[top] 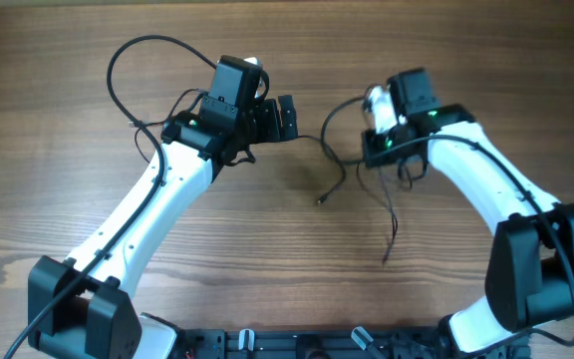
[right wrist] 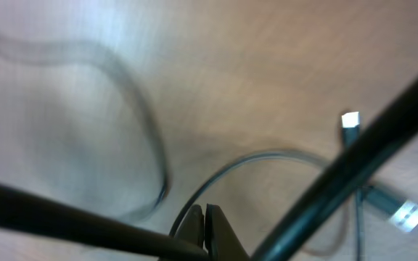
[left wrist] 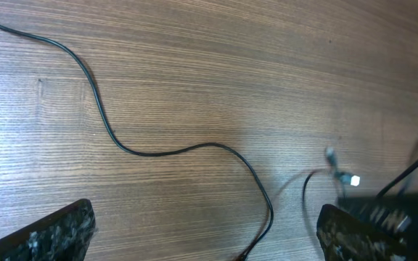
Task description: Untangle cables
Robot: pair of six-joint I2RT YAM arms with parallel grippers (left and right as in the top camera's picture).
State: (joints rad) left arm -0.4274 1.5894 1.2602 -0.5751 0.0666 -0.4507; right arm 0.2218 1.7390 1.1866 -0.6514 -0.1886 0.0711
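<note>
- Although the thin black cords with small plug ends [left wrist: 151,153] lie between the two arms, toward the far middle of the table, they no longer look like one tight knot. The overhead view shows separate strands trailing toward the near side.
- Where the strands meet under the right arm, they cross and loop over one another. I judge the untangling partly done, with that cluster left to pull apart.
- The left gripper [top: 277,118] hovers just left of the cords with its fingers spread wide. It holds nothing, and one strand snakes over the wood beneath it.
- The right gripper [right wrist: 205,221] has its jaws pressed together. A thin strand curves straight into the tips, so it looks pinched there, though blur leaves some doubt.
- Two silver-tipped plugs [right wrist: 350,119] show to the right in the right wrist view, near the gripped loop.
- The brown wood-grain table top [top: 28,150] is flat and matt, with only cords and arms on it.
- Nothing of the room shows beyond the table, apart from the dark mounting rail [top: 297,344] at its near edge.
</note>
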